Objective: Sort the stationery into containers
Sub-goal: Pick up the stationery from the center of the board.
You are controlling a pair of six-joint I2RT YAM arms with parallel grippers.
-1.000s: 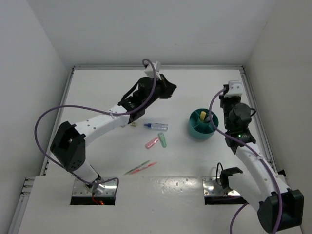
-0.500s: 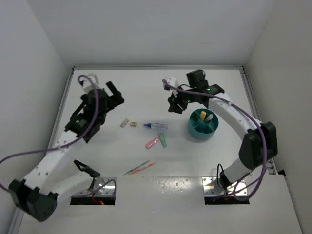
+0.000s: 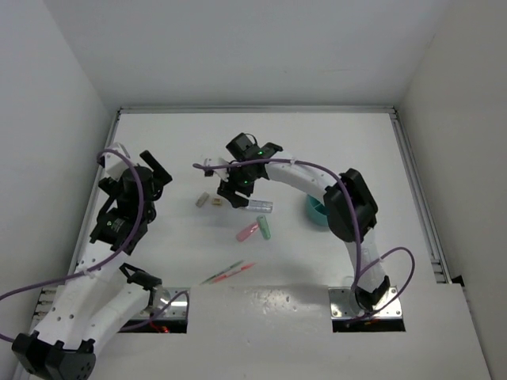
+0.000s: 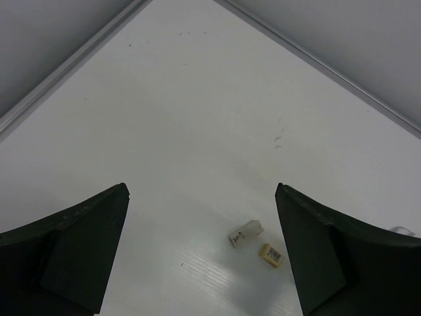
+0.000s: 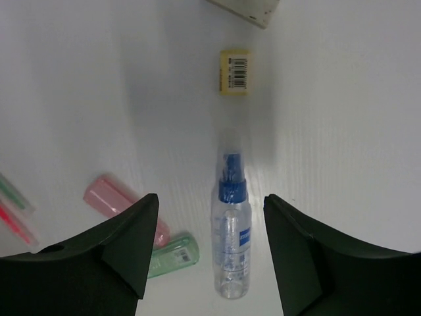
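Note:
My right gripper (image 5: 210, 199) is open and hangs above the clear blue-capped tube (image 5: 231, 232), which lies flat between the two fingers without touching either. Beyond the cap lie a beige block (image 5: 235, 71) and a white block (image 5: 248, 9). A pink marker (image 5: 122, 208) and a green marker (image 5: 173, 254) lie to the left. In the top view the right gripper (image 3: 238, 192) is over the tube (image 3: 257, 206), and the arm hides most of the teal cup (image 3: 314, 210). My left gripper (image 4: 201, 191) is open and empty, high above the table, with both blocks (image 4: 246, 232) ahead of it.
Thin pink and green pens (image 3: 227, 271) lie near the front edge. The left gripper (image 3: 153, 176) hovers near the left wall. A raised rim (image 3: 253, 109) borders the table at the back, with white walls on three sides.
My left arm swung from the table's centre to the left side and opened. My right arm swung from the cup across to the tube and opened its jaws.

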